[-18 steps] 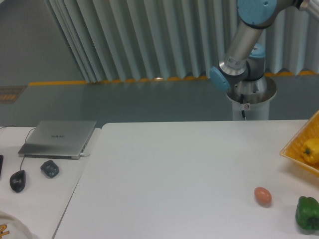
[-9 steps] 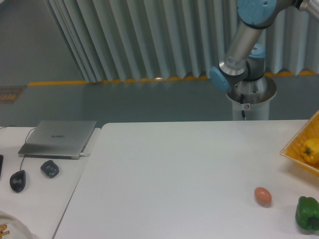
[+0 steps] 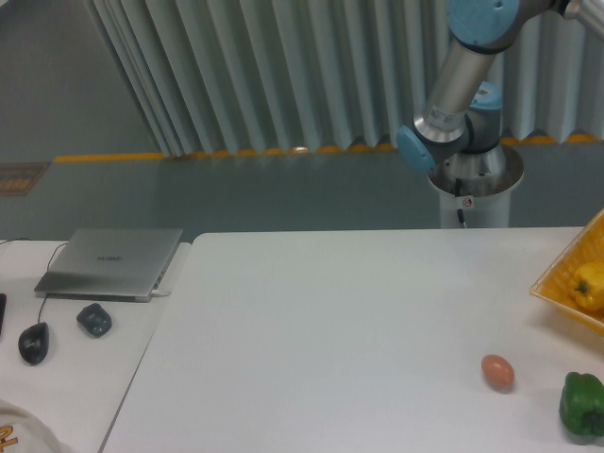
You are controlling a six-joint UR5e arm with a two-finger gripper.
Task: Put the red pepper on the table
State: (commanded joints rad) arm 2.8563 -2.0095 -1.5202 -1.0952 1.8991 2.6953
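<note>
Still egg and green pepper on table (image 3: 330, 321).

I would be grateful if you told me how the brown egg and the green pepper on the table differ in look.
The brown egg is a smooth, pale orange-brown oval; the green pepper is dark glossy green and lobed. The egg is clearly smaller than the pepper. The egg lies fully in view, while the pepper sits at the picture's right edge. Both rest directly on the white table, apart from each other.

one brown egg (image 3: 497, 371), one green pepper (image 3: 582, 405), one yellow pepper (image 3: 588, 287), one laptop (image 3: 110, 261)
</note>
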